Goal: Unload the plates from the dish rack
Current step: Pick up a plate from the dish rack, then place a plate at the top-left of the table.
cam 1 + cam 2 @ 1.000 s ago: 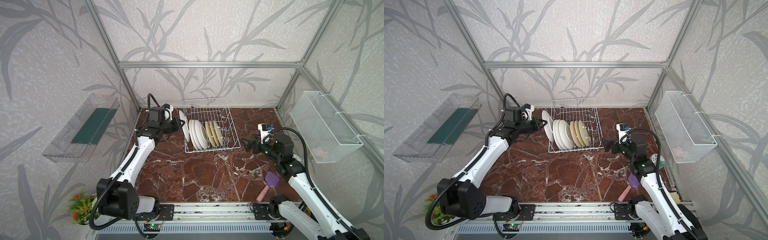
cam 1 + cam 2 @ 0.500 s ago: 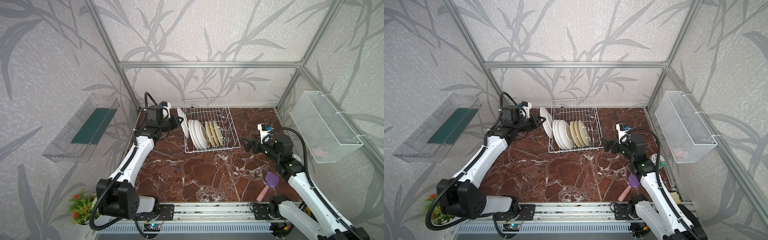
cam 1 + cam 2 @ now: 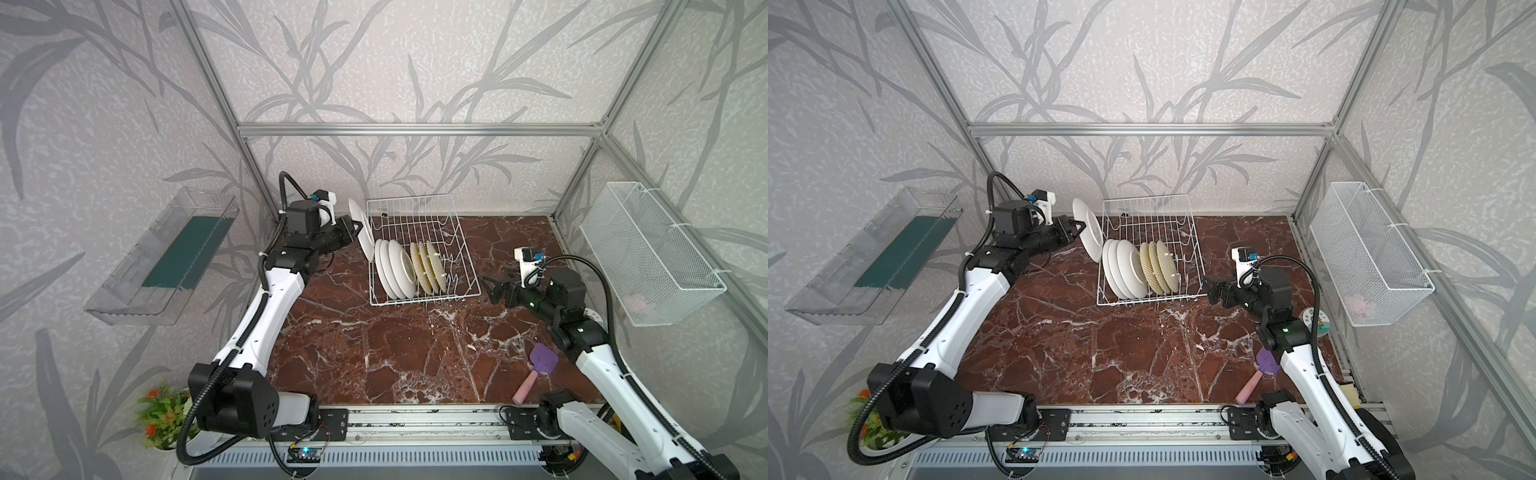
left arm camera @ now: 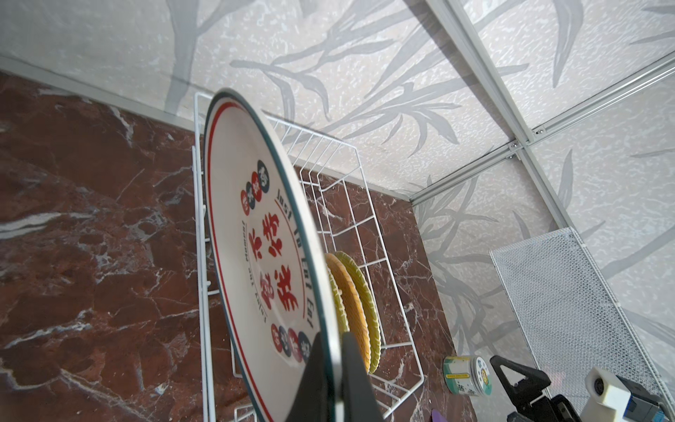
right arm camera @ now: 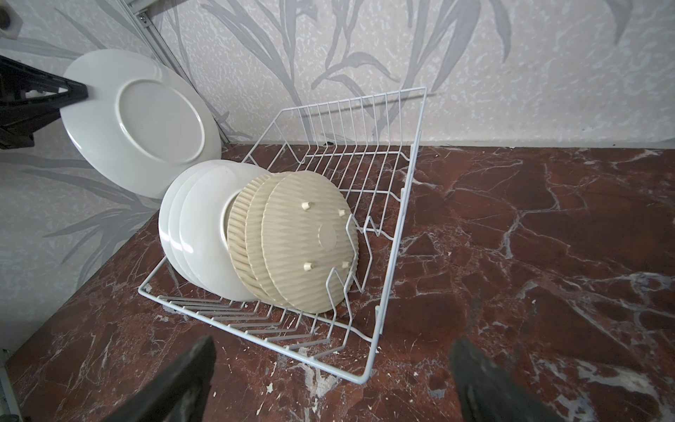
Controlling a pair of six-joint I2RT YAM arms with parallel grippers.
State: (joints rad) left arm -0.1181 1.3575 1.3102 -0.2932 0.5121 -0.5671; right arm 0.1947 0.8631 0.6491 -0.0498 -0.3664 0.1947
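dish rack (image 3: 417, 217) rear open, plates (image 3: 394, 271) crowd front

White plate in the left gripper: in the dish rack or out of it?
Out. The left gripper is shut on the rim of the white plate, holding it on edge, raised above the side of the dish rack.

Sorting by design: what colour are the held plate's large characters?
Red, on the plate; left wrist view.

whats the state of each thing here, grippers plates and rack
dish rack, holds six plates
white plates, three standing in dish rack
yellow plates, three standing in dish rack
held plate, tilted, raised beside dish rack
left gripper, shut on held plate
right gripper, open, empty, facing dish rack
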